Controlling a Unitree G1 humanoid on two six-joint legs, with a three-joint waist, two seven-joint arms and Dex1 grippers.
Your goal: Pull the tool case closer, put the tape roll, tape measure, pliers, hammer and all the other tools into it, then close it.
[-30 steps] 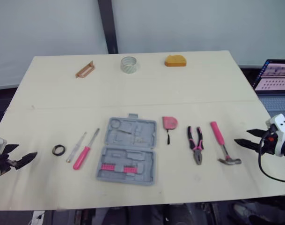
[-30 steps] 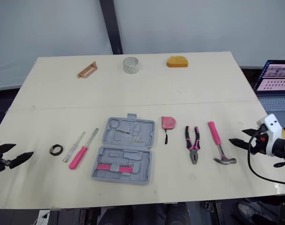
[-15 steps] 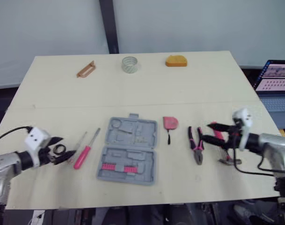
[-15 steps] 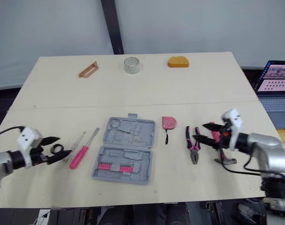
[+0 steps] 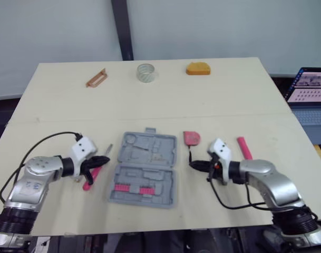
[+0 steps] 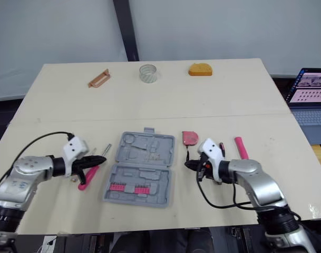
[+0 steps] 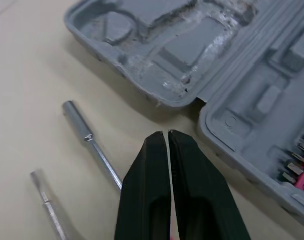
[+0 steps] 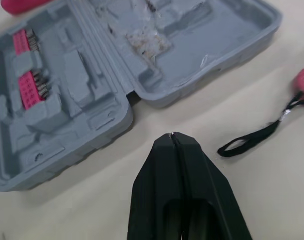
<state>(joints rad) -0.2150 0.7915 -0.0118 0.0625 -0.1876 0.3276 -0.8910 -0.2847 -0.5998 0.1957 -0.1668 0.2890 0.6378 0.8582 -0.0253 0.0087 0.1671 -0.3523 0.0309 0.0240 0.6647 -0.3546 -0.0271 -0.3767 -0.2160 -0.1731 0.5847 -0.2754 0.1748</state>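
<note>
Grey tool case [image 5: 143,168] near the table's [image 5: 229,89] front edge: open, with 2 pink bit strips inside. My left gripper [image 5: 103,159] and right gripper [image 5: 194,165] flank it, fingers together.

The left end effector [image 5: 101,159] and the right end effector [image 5: 194,165] are black. Between them, the tool case [image 5: 143,168] is plain grey, with 2 pink bit strips [image 8: 28,85] inside. Beyond the right end effector, the tape measure [image 5: 191,138] is pink with a black strap [image 8: 256,137]. Under the left end effector, the screwdriver [image 5: 88,183] is pink-handled with a silver shaft. The tabletop [image 5: 149,100] is pale beige.
</note>
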